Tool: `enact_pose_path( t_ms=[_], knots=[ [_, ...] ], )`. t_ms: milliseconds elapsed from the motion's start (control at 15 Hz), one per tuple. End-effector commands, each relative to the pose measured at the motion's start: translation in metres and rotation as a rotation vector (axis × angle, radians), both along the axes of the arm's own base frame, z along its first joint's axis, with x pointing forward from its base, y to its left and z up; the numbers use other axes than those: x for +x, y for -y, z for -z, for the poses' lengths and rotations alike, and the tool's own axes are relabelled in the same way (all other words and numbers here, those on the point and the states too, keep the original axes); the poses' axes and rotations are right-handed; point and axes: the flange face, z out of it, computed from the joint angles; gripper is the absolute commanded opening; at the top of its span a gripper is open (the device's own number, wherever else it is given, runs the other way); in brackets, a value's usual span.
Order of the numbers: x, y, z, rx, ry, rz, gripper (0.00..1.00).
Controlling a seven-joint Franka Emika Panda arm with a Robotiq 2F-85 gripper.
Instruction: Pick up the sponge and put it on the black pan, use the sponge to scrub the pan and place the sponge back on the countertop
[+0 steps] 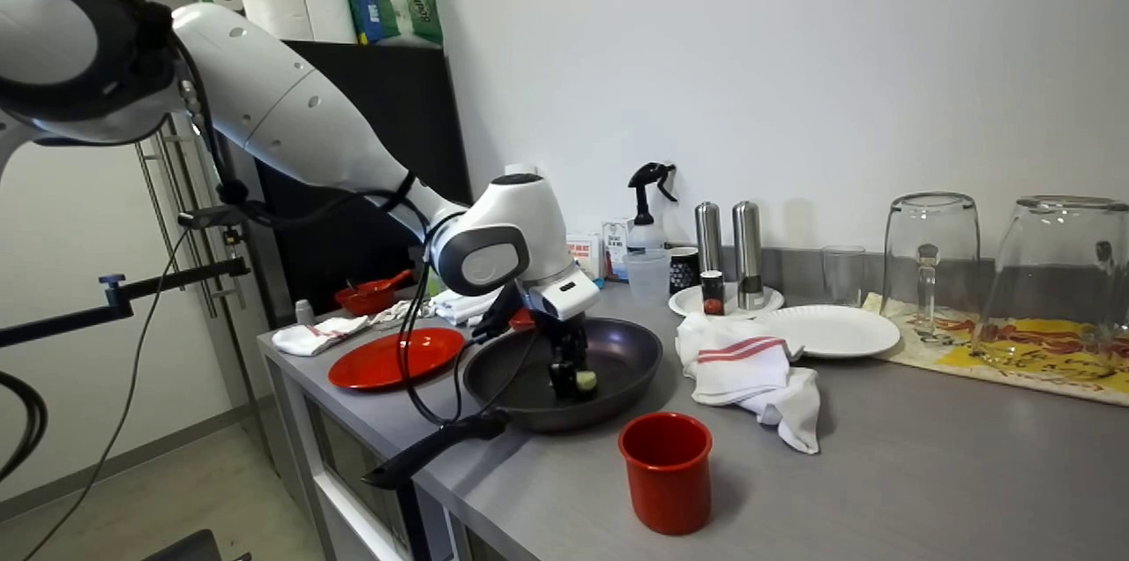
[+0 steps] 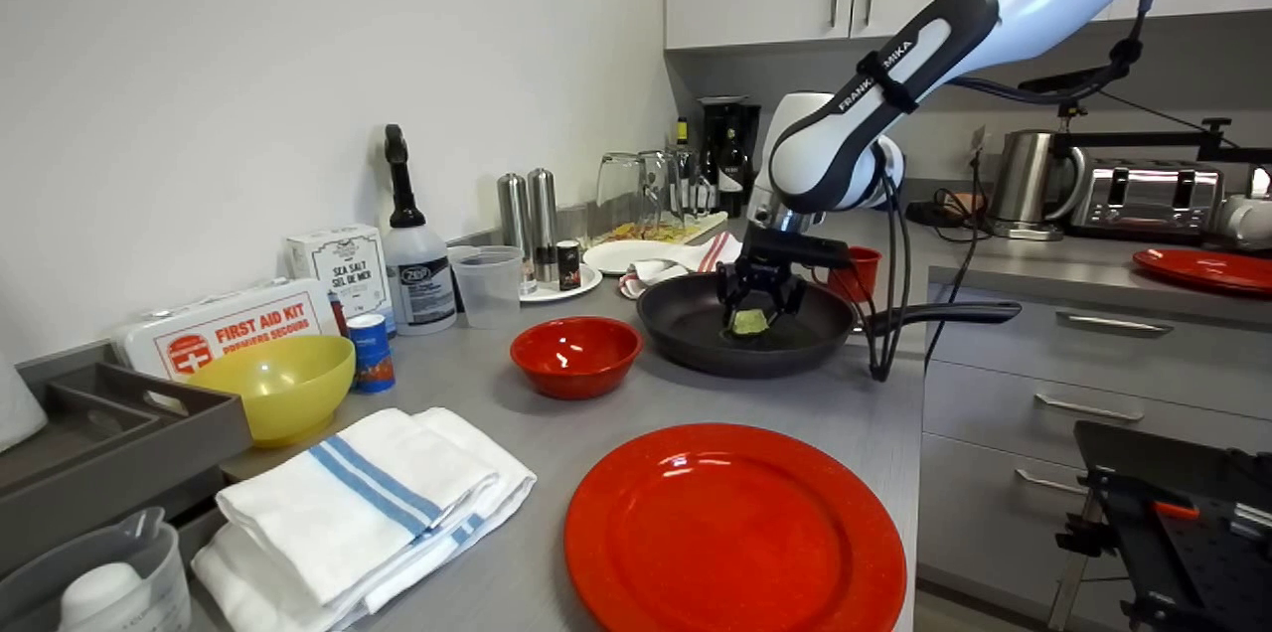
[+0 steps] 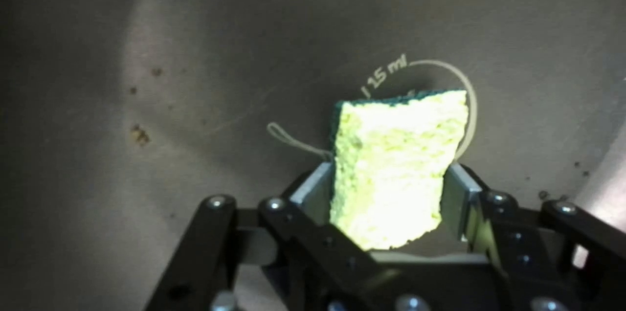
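Observation:
My gripper (image 3: 390,166) is shut on the sponge (image 3: 402,127), with a pad at either side of the yellow-green block. The sponge's dark scrubbing layer shows along its far edge in the wrist view. Both exterior views put the gripper (image 2: 760,296) low inside the black pan (image 2: 686,322), pointing down, with the sponge (image 2: 749,322) near the pan's floor. Whether the sponge presses on that floor I cannot tell. Small brown crumbs (image 3: 139,135) lie on the pan's surface. The pan rests on the grey countertop (image 1: 838,482).
The pan's black handle (image 1: 432,451) juts past the countertop edge, with arm cables hanging beside it. Around the pan stand a red mug (image 1: 666,482), a red bowl (image 2: 576,359), a red plate (image 2: 735,533) and a crumpled white cloth (image 1: 750,367) with red stripes.

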Motion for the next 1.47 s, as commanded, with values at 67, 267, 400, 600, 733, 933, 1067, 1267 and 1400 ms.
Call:
enact_pose_path(
  t_ms=[67,267,400,600,733,933,1067,1267,1400],
  knots=[
    [-0.015,0.025,0.012,-0.057,-0.045,0.039,0.28],
    [-0.018,0.03,0.01,-0.075,-0.051,0.048,0.28],
    [-0.017,0.029,0.01,-0.078,-0.051,0.049,0.28],
    [-0.014,0.023,0.007,-0.051,-0.047,0.04,0.28],
    [-0.01,0.016,0.006,-0.039,-0.039,0.029,0.28],
    [-0.003,-0.004,0.005,-0.036,-0.027,-0.013,0.28],
    [0.002,-0.019,0.005,-0.03,-0.024,-0.043,0.28],
    [0.011,-0.048,0.001,-0.031,-0.01,-0.114,0.28],
    [0.015,-0.066,0.001,-0.035,-0.007,-0.157,0.28]
  ],
)
